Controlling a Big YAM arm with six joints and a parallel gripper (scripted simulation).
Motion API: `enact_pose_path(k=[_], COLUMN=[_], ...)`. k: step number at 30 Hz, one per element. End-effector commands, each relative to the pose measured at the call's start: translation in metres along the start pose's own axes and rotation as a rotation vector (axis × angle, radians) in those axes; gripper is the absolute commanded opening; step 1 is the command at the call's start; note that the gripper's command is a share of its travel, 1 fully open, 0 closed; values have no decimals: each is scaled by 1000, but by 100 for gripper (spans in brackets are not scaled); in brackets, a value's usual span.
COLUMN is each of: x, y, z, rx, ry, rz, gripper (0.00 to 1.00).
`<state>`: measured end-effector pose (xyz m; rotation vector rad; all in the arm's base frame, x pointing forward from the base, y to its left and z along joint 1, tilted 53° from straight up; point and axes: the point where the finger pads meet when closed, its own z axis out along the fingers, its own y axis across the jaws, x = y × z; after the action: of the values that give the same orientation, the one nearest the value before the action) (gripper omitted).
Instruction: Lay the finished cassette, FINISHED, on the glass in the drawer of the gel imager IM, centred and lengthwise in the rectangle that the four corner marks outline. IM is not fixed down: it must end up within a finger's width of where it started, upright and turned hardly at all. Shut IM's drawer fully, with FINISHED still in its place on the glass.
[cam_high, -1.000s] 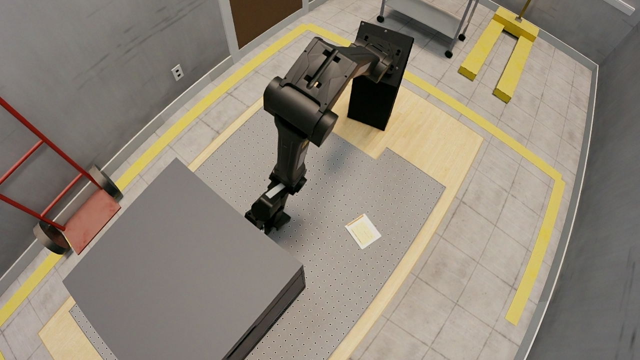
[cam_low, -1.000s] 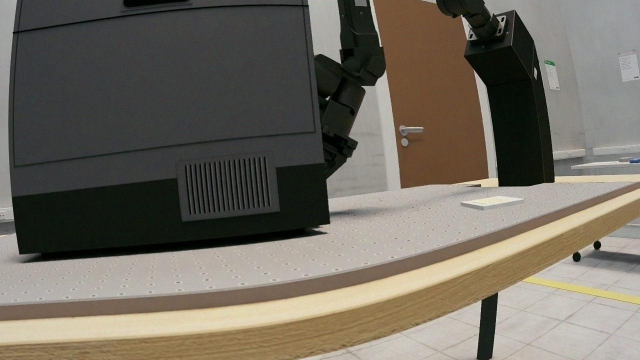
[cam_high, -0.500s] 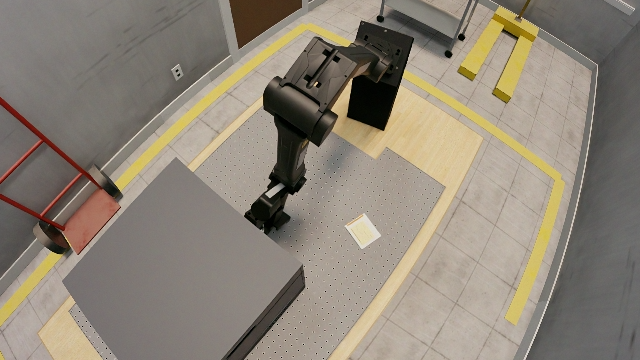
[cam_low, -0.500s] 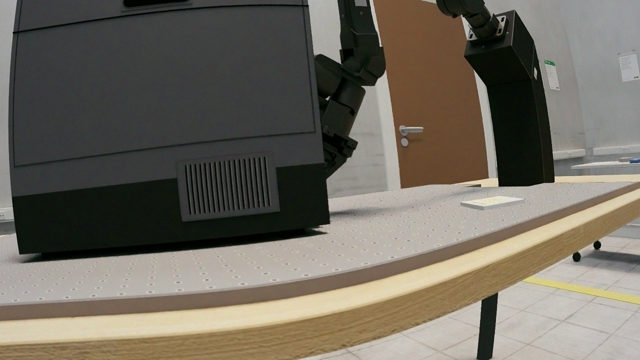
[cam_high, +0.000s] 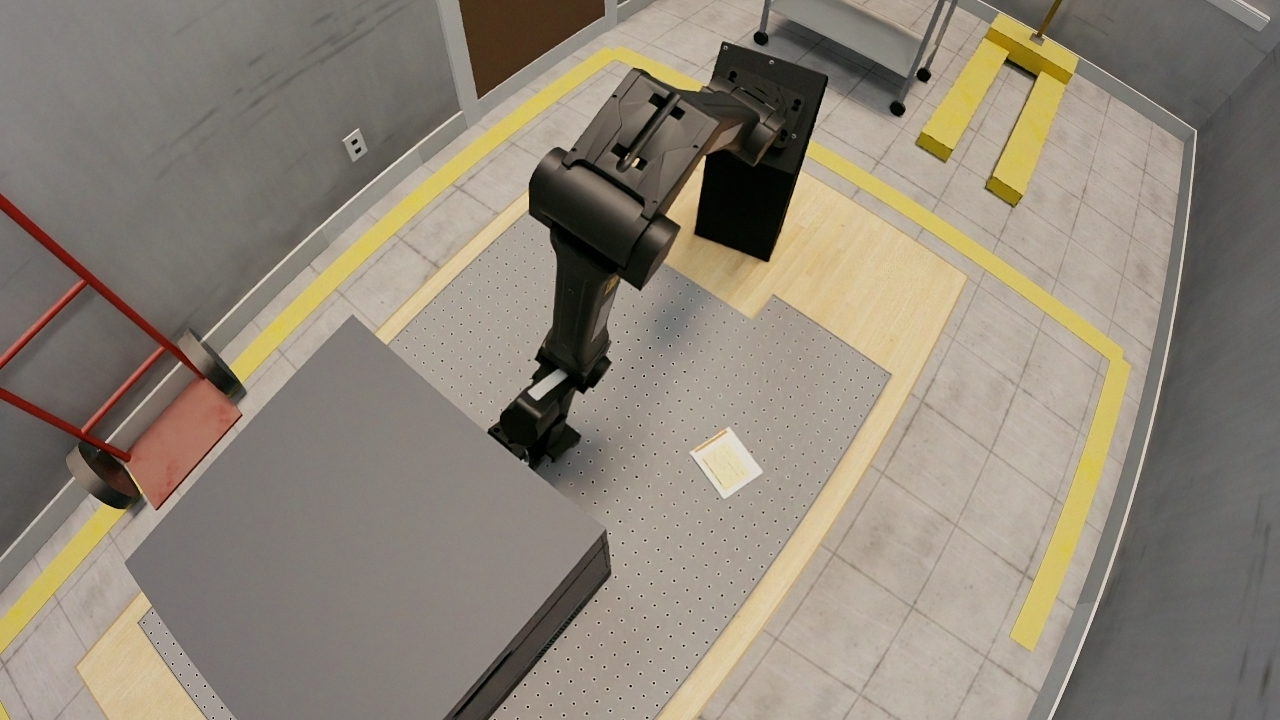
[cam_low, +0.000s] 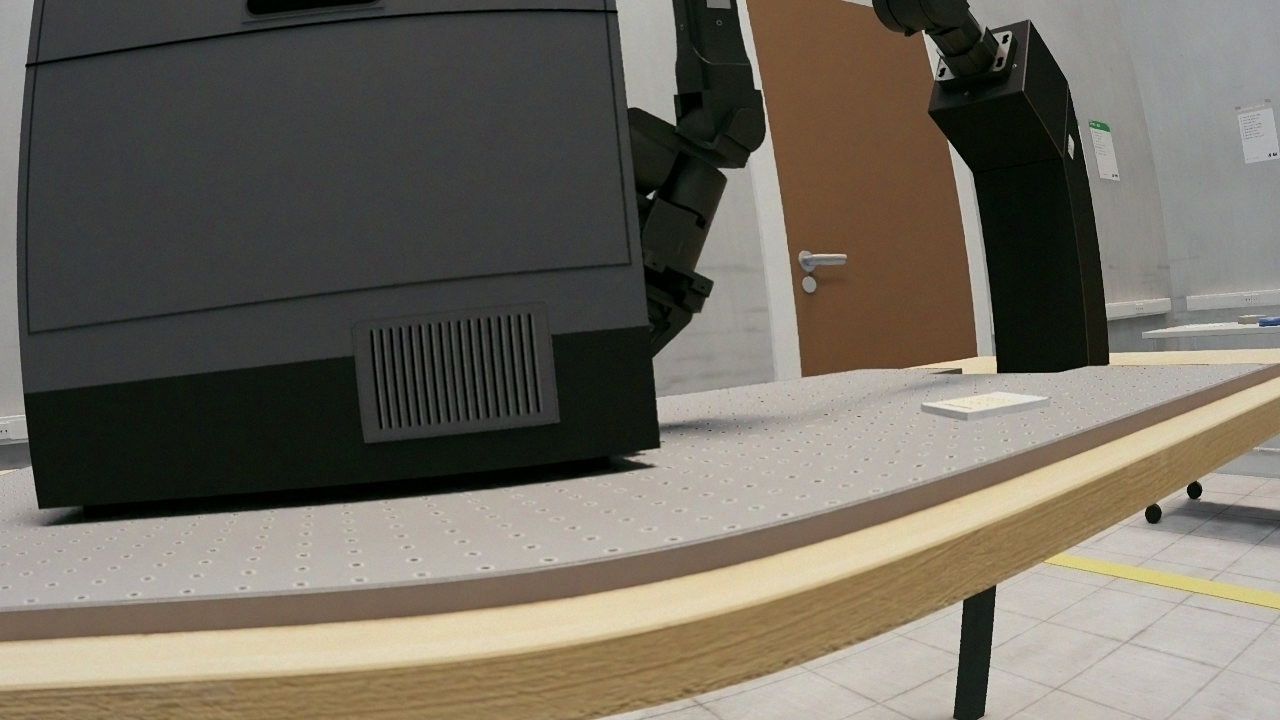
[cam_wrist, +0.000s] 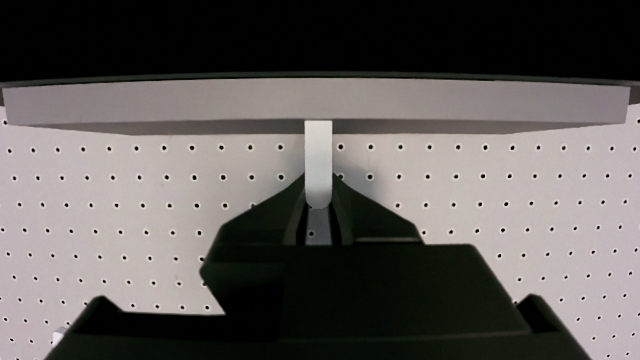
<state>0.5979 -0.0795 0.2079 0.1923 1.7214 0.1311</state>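
The gel imager IM (cam_high: 358, 537) (cam_low: 331, 197) is a big grey box on the left of the perforated board (cam_high: 769, 376). In the wrist view its drawer front (cam_wrist: 150, 105) is a grey strip with a white pull tab (cam_wrist: 318, 145) sticking out at the middle. My gripper (cam_wrist: 318, 180) (cam_high: 535, 445) (cam_low: 666, 324) is low against IM's front and shut on that tab. The glass and the corner marks are hidden. The cassette FINISHED (cam_high: 725, 461) (cam_low: 984, 404), a flat white and pale yellow card, lies on the board to the right of the gripper, well apart from it.
The arm's black pedestal (cam_high: 760, 170) (cam_low: 1029, 232) stands at the back of the wooden table (cam_high: 859, 259) (cam_low: 805, 582). The board's right edge runs close past the cassette. A red hand truck (cam_high: 134, 420) stands on the floor to the left.
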Motion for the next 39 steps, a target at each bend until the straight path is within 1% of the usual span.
enact_pose_path(k=[1,6,7,10,12,39], x=[8,11,13,14,17,25], y=[-2,-3,-3,-3,-3,0], z=[-1,0,-1,0,0,-1], rx=[1,1,3,1,2,-3], ry=[7,12,22,16,23,21], rz=[1,2,4,3,4,3], gripper=[8,8,8,8,8,8])
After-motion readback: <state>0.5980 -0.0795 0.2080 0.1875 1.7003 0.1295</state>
